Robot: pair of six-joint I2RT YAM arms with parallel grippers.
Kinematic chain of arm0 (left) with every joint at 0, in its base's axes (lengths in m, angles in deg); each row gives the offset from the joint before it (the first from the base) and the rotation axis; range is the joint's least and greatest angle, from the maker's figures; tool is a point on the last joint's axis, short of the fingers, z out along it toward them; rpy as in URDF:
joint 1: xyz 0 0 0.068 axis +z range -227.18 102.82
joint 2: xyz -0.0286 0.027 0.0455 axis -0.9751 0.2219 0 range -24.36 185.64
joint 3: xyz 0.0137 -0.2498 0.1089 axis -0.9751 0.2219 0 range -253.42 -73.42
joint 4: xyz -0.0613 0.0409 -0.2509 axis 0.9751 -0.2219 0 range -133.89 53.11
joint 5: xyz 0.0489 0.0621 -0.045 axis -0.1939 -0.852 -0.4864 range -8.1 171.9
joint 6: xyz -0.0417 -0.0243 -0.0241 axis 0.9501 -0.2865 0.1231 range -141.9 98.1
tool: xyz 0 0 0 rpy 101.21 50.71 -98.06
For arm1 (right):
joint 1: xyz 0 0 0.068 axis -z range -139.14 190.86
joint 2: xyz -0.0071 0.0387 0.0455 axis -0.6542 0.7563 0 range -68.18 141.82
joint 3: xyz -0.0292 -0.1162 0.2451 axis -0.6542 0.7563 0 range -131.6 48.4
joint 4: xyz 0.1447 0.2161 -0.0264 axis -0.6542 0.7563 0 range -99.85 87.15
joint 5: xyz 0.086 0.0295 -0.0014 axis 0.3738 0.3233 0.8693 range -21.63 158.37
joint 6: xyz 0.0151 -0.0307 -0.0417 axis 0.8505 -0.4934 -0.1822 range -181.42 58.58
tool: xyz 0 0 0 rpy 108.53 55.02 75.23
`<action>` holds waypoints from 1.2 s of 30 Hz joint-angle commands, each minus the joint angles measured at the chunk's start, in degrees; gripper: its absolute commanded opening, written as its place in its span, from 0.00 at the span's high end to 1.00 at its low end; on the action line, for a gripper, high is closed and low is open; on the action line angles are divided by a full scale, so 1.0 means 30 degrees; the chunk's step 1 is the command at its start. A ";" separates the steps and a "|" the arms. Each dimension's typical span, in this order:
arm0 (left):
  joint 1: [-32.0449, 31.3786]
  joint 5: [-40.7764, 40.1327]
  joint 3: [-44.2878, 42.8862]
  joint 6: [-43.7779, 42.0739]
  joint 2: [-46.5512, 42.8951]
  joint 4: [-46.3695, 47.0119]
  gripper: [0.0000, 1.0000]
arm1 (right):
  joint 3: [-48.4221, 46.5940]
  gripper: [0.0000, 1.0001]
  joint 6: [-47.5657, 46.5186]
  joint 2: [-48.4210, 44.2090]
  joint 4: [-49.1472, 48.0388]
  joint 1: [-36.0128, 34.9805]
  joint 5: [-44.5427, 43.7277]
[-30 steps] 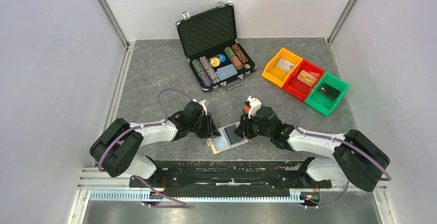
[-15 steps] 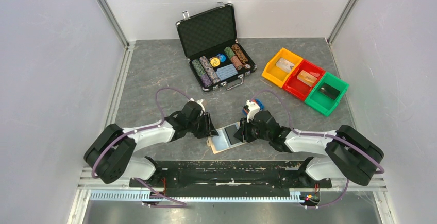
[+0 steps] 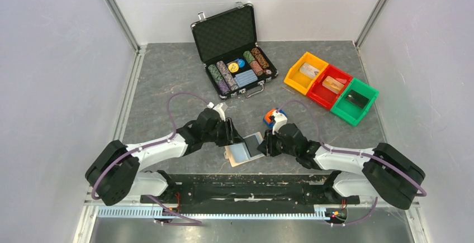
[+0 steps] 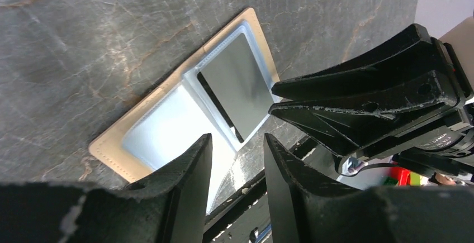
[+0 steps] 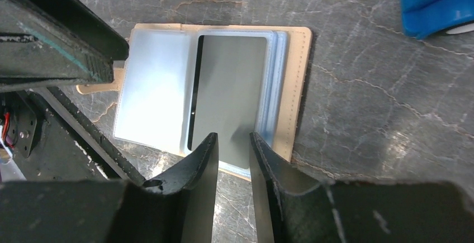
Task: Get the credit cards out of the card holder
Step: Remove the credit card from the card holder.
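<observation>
Currently the card holder (image 3: 237, 155) lies open and flat on the table (image 3: 167, 81), at lower centre of the top view, between the two grippers. It has not shifted over the last second. One grey credit card (image 5: 232, 86) occupies the holder's right-hand face (a black stripe runs along the edge nearest the fold). Whether it sits inside a sleeve or loose on top cannot be told. No further cards are visible.

Changes observed:

- Left gripper (image 3: 231, 136): it has risen a little at the holder's upper-left corner in the top view, and its jaws have widened to a moderate gap. In the left wrist view its fingers stand over the bare pale-blue face, with nothing between them.
- Right gripper (image 3: 266, 145): its jaws have narrowed slightly to a slim gap. In the right wrist view the fingertips overlap the card's lower edge at bottom centre of the frame. The card surface shows through the gap, so nothing is clamped.

Assessment: no card is out yet, and the extraction is only being set up. The left gripper appears placed to pin the empty face, and the right is lined up on the card's edge. The next move probably calls for sliding or pinching the card toward the lower frame edge — if the holder is not held down, it is likely to drag along.
</observation>
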 commanded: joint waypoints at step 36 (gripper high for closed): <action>-0.0622 0.0907 0.2791 0.2791 0.3564 0.9122 0.59 | 0.1464 0.85 0.1408 0.0925 -0.2292 0.0108 0.1062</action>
